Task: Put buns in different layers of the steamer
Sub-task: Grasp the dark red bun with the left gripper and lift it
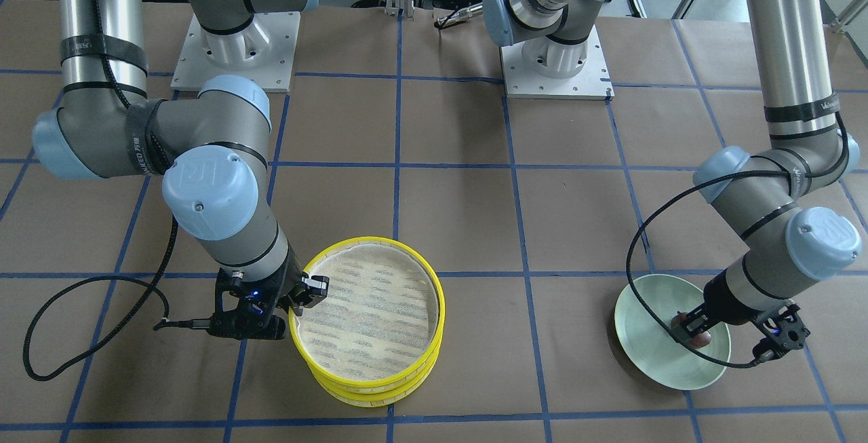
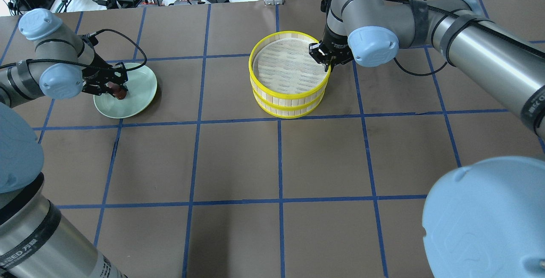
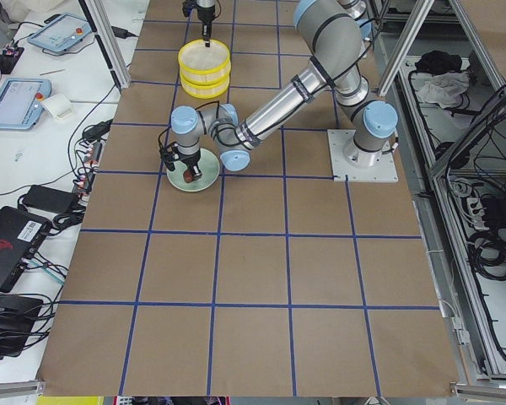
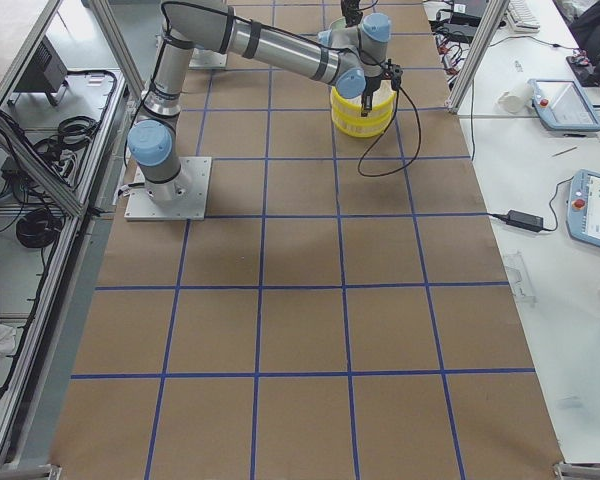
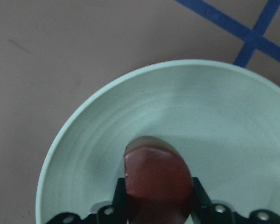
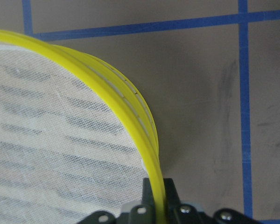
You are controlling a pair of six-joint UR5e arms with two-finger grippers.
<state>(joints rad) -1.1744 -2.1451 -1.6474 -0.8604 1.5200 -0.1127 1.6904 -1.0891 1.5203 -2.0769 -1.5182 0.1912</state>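
Observation:
Two yellow-rimmed steamer trays are stacked, the top tray (image 2: 289,93) on the lower tray (image 2: 289,110), far centre of the table. The top tray's mesh (image 1: 373,307) is bare. My right gripper (image 2: 325,61) is shut on the top tray's rim (image 6: 126,116), one finger inside and one outside. My left gripper (image 2: 117,90) is down in the pale green plate (image 2: 140,86), closing on the dark reddish-brown bun (image 5: 156,184), which rests on the plate (image 5: 200,107). The cream-yellow bun is out of view. The lower tray's inside is hidden.
The table is brown paper with a blue tape grid (image 2: 279,163). The arm bases (image 1: 556,63) stand at the robot's side of the table. A black cable (image 1: 81,307) loops in the air beside my right wrist.

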